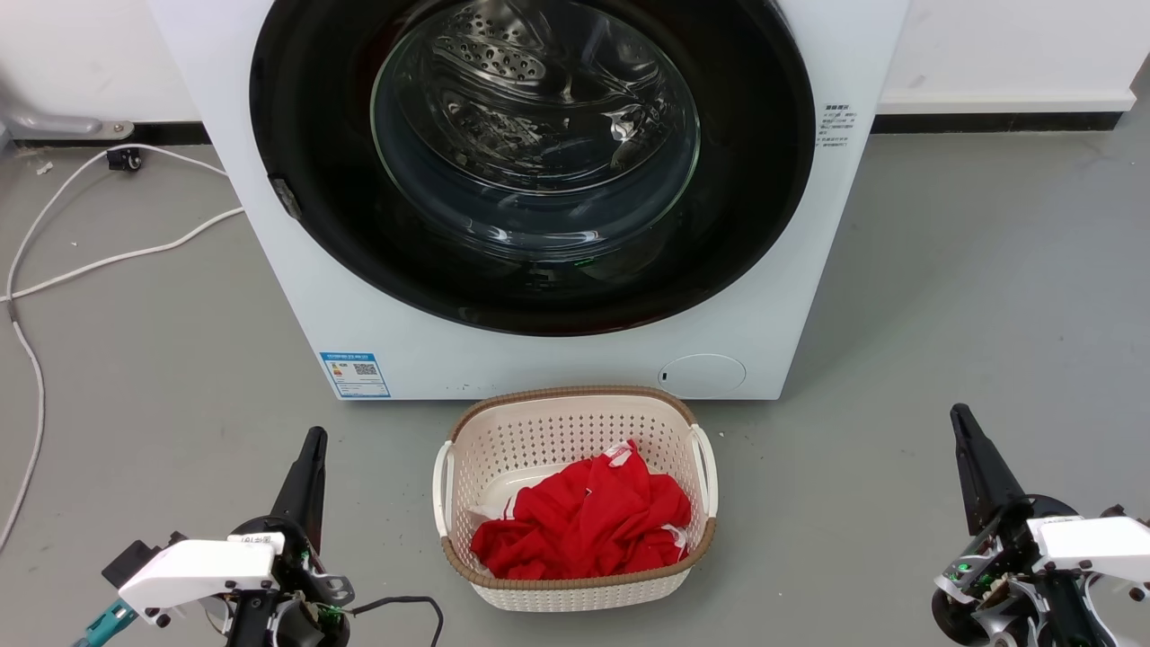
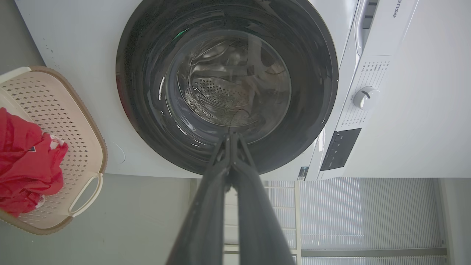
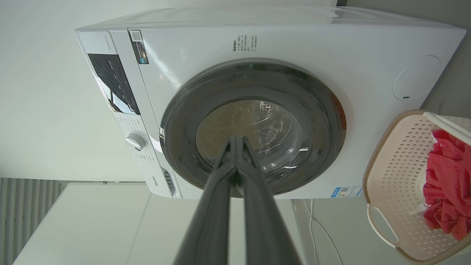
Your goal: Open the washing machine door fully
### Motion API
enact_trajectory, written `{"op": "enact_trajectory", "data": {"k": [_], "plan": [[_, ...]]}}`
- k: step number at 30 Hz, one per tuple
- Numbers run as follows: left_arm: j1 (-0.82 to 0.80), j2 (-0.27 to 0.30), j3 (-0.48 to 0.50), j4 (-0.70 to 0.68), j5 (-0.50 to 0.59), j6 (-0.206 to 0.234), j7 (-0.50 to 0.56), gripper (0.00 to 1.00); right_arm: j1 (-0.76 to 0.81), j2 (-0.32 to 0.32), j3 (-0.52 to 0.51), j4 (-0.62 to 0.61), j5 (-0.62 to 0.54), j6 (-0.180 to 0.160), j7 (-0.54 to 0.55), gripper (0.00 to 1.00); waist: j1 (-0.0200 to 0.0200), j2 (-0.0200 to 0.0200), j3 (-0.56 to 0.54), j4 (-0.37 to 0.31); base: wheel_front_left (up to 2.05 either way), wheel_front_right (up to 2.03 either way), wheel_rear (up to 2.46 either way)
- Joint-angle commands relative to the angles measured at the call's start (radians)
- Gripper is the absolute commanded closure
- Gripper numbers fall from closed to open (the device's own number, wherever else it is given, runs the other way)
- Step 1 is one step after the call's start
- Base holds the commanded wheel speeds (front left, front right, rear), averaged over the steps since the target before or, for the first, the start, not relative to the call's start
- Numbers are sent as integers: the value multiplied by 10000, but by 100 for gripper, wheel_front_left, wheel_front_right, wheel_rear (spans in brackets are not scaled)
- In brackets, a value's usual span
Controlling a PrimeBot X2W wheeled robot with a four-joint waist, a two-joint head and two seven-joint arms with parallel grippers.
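The left claw (image 1: 314,442) sits well above the grey floor (image 1: 162,341), its two dark fingers pressed together, pinching nothing and touching nothing. The right claw (image 1: 960,415) is likewise pressed together and empty. Both point at the washing machine door (image 1: 305,135), which lies shut against the white machine (image 1: 575,364). Between the claws stands a basket (image 1: 575,393) holding red cloth (image 1: 584,521).

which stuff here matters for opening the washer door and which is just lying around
For the job:
washing machine door, shut
left end effector
right end effector

Lying about:
basket
red clothes in it
white cable on the floor
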Motion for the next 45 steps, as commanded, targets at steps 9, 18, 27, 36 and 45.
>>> {"op": "enact_trajectory", "data": {"k": [9, 18, 27, 36, 45], "plan": [[-81, -11, 40, 9, 3, -33, 37, 100, -120, 47, -22, 12, -64, 0, 52, 100, 0, 0, 0, 0, 0, 0, 0], [-82, -20, 51, 8, 16, -31, 49, 100, -121, 53, -32, 12, -77, 0, 45, 100, 0, 0, 0, 0, 0, 0, 0], [96, -44, -61, 111, 29, 5, -71, 0, 138, 24, 27, 100, 12, 0, -57, 0, 0, 0, 2, -1, 0, 0, 0], [70, -45, -386, -280, 426, 2, -534, 0, 269, 30, 206, -295, -336, 0, -511, 0, 0, 0, 19, 2, 0, 0, 0], [-2, -47, -377, -853, 2122, -2, -937, 0, 320, 35, 320, -824, -2223, 0, -919, 0, 0, 0, 44, 9, 0, 0, 0]]}}
